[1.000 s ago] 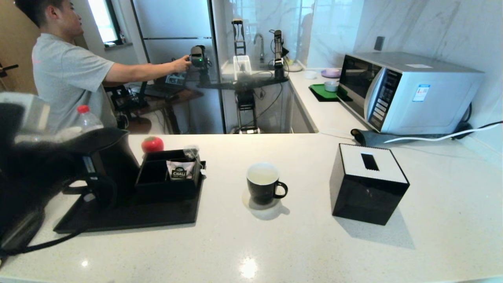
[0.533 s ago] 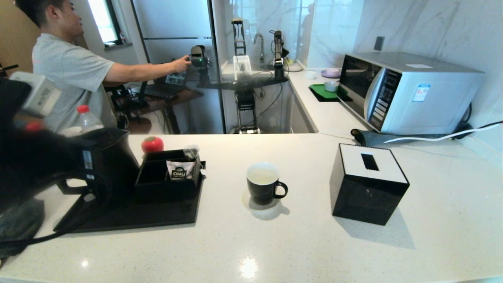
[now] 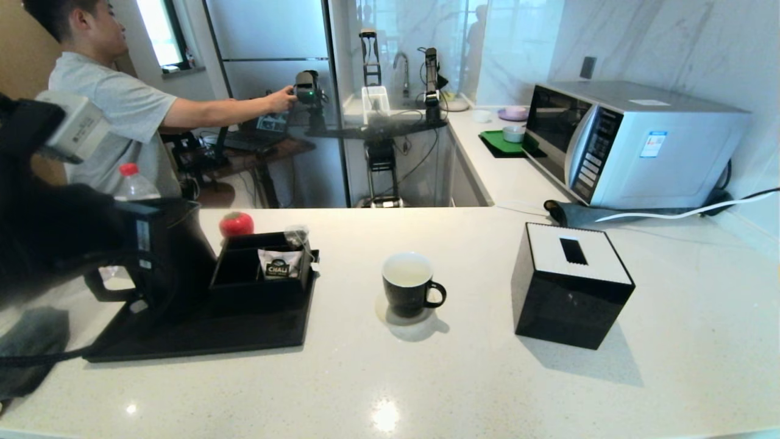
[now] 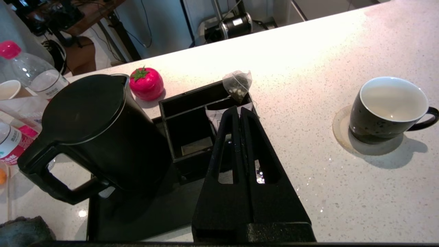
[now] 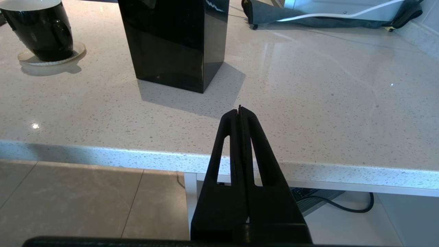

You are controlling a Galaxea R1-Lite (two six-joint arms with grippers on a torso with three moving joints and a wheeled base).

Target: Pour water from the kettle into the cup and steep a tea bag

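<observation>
The kettle [image 4: 92, 133] stands on a black tray [image 4: 137, 216] beside the clenched, empty left end effector [image 4: 240, 109], whose tips hang just short of the tea bag [image 4: 237, 84], the cup [image 4: 389, 109] well off to its other side, while the right end effector [image 5: 239, 109] rests clenched at the bench [image 5: 308, 113] edge.

Head view: robot's left arm, a dark blurred mass at the pic's left edge, covers most of the large matte black electric kettle [image 3: 177, 256], only spout side & loop handle show. Small translucent mesh tea bag [image 3: 297, 234] too small to read there. Black lidless compartment box [image 4: 192, 137] partly hidden behind black left gripper [image 4: 240, 109] in left wrist view. Clear plastic bottle w/ pink cap [image 4: 24, 68] cut by edge
</observation>
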